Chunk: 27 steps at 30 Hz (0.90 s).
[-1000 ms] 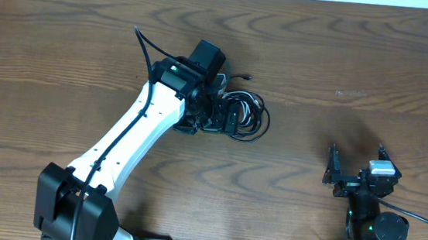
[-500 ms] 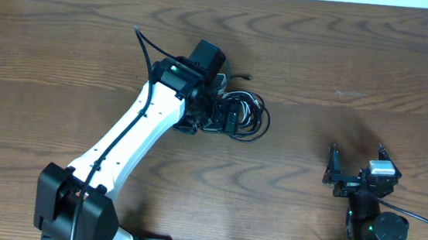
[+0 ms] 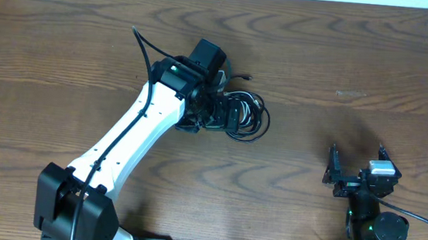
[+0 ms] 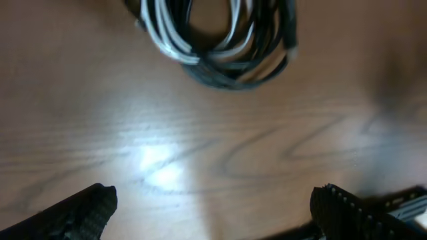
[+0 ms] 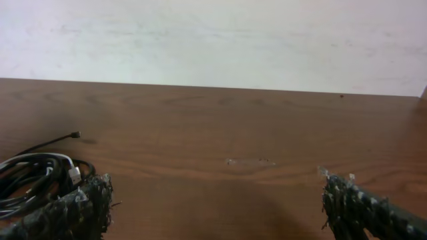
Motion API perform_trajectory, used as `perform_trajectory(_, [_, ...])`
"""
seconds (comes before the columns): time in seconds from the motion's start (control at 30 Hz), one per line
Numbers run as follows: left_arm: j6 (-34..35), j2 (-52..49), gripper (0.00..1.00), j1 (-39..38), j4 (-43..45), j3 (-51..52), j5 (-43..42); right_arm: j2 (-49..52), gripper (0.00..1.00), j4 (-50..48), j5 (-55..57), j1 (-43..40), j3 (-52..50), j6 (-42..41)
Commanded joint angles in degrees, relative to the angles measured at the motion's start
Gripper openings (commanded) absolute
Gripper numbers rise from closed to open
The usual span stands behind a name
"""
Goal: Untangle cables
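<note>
Both gaping, empty: left pincer near coiled cables; right pincer well apart.

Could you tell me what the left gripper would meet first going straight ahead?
Probably the cables bundled just ahead of the left gripper, though the table might come first; depth is unclear.

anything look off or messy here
The cables lie in one tangled black-and-white heap just ahead of the open left gripper. A small pale scuff marks the table to their right.
</note>
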<state>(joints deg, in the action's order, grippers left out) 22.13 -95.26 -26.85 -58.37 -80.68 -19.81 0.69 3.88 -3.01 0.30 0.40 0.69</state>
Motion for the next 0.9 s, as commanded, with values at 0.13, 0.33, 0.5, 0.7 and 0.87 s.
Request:
perform_trajectory(0.13, [7.5,-0.5,0.98,-0.5,7.7,4.7,3.4,-0.4,0.99,0.2,-0.1,0.5,-0.1,0.7])
perform_trajectory(0.33, [10.5,-5.2,0.95,-0.5,11.7,5.6,7.5,-0.4,0.99,0.2,-0.1,0.5,-0.1,0.7])
perform_trajectory(0.5, [13.1,-10.8,0.91,-0.7,16.3,5.6,0.2,-0.4,0.99,0.2,-0.1,0.5,-0.1,0.7])
perform_trajectory(0.7, [16.0,-14.2,0.82,-0.9,22.1,5.6,-8.6,-0.4,0.99,0.2,-0.1,0.5,-0.1,0.7])
perform_trajectory(0.87, [19.8,-14.4,0.74,-1.1,22.0,5.7,-4.2,-0.4,0.99,0.2,-0.1,0.5,-0.1,0.7])
